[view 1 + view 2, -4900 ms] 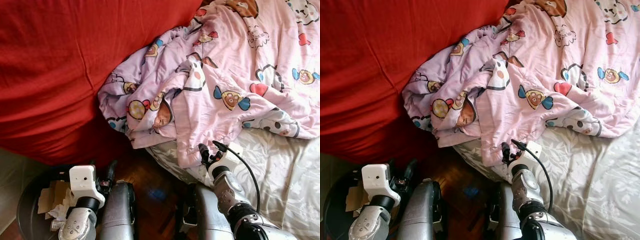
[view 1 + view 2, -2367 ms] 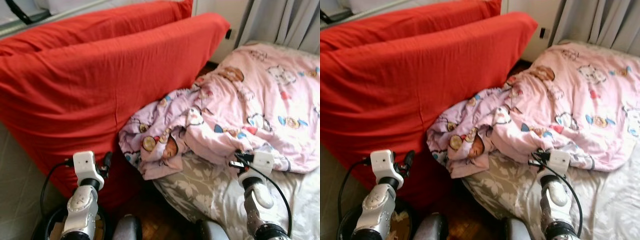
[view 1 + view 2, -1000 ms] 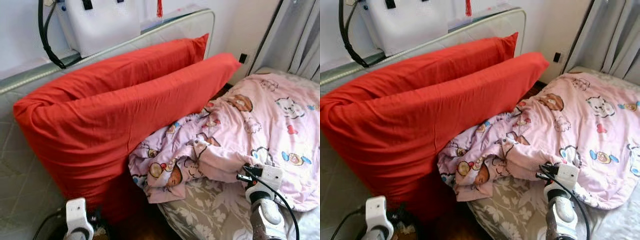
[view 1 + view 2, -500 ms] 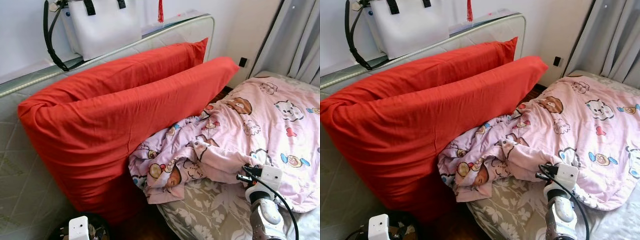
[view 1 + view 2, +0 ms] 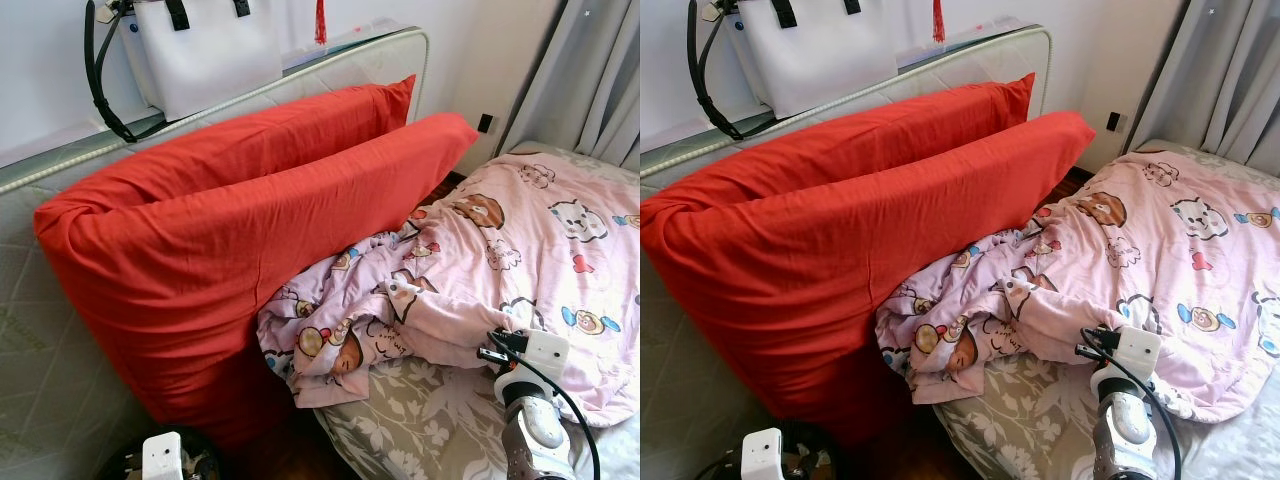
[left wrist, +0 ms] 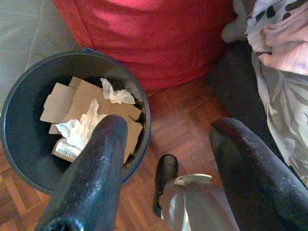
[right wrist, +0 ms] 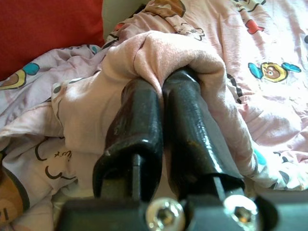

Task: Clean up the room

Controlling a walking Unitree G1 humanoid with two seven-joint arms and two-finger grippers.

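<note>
The room is looking only partly tidied. The bin point(image 6: 72, 130) by the robot's feet is already holding cardboard scraps point(image 6: 77, 108) and crumpled tissue point(image 6: 84, 126), so some rubbish seems dealt with. The pink cartoon-print quilt point(image 5: 500, 250) is lying bunched on the bed point(image 5: 420, 420), its crumpled end spilling toward 9 o'clock against the folded red mattress point(image 5: 250, 230); spreading it flat looks like the work left.

The right gripper point(image 7: 161, 86) is sitting at about 5 o'clock in the head views, at the quilt's near edge. Its 2 fingers are pressing almost together, clenching a fold of pink fabric that is bulging over their tips. The left gripper point(image 6: 166, 144) is hanging low at 7 o'clock above the bin, fingers spread wide and holding nothing. A white handbag point(image 5: 205, 50) is resting at 11 o'clock on an upright mattress point(image 5: 60, 330).
</note>
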